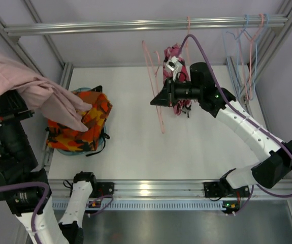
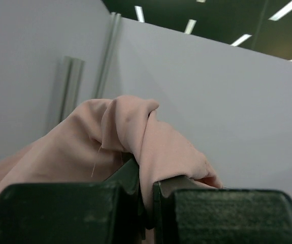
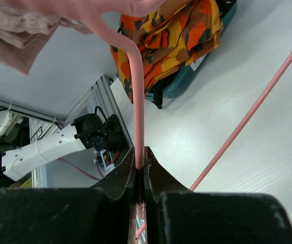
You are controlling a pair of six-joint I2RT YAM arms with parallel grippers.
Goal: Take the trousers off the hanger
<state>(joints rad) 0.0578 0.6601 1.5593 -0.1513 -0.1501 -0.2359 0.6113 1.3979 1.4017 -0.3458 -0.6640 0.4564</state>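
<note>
Two pairs of trousers are on record. The pale pink trousers (image 1: 29,86) hang bunched at the far left, well apart from the pink hanger (image 1: 159,114). They are pinched in the left gripper (image 2: 153,190), whose jaws are closed on a fold of the cloth; we judge the high hold is meant to carry them clear. The orange camouflage trousers (image 1: 82,122) lie heaped on a teal container (image 3: 186,84) at the left of the table (image 1: 135,147). The right gripper (image 3: 140,165) is clamped tight on the hanger's rod, apparently to steady it. The pink pair hides the left gripper's fingertips from overhead and runs out of frame. We cannot identify the magenta patterned item (image 1: 172,53) beside the right wrist.
</note>
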